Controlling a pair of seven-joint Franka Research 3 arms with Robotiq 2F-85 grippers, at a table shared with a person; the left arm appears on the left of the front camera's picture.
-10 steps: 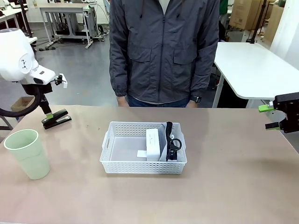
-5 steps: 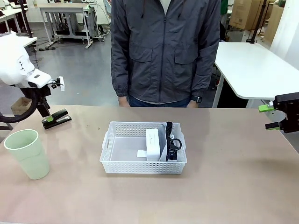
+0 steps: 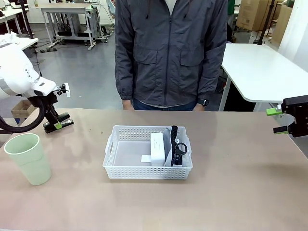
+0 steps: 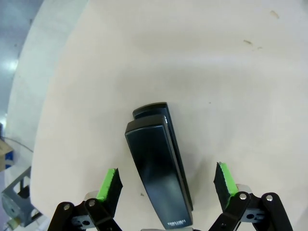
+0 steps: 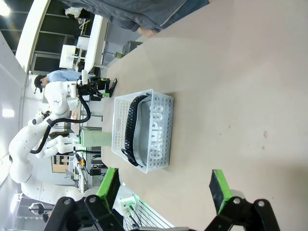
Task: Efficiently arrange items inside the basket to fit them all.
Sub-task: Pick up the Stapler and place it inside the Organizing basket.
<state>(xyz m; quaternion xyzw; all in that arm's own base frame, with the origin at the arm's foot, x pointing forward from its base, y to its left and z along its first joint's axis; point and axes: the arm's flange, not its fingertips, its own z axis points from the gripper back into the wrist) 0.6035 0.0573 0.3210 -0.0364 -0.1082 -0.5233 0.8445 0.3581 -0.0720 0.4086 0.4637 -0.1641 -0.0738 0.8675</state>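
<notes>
Black stapler straddled by left gripper.
Its jaws are spread wide, nothing clasped; right gripper likewise.

Tan table is filling the foreground. Beyond its far edge, grey floor is stretching back through an open workshop. Off its far right corner a white table is standing, cardboard boxes piling up behind. Far back past its left end a white-legged workbench is standing. A small carton is sitting on the floor by its left edge.
</notes>
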